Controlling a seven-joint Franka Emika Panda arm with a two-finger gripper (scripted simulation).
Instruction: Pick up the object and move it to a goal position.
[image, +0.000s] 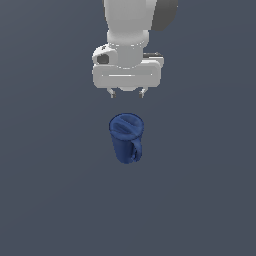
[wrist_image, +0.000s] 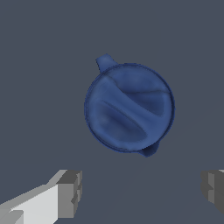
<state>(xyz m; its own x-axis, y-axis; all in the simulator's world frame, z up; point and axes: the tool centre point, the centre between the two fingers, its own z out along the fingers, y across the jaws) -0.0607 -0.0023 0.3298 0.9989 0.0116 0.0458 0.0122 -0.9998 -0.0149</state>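
Note:
A small dark blue mug (image: 126, 138) with a ridged round top and a loop side handle stands upright on the flat grey floor in the middle of the exterior view. My white gripper (image: 127, 93) hangs above and behind it, apart from it, with its two short fingertips spread open and nothing between them. In the wrist view I look down on the mug's round top (wrist_image: 129, 107), and my two grey fingertips (wrist_image: 70, 192) show at the frame's edge, wide apart, off to one side of the mug.
A plain dark grey floor (image: 50, 200) lies all around the mug. Nothing else shows in either view.

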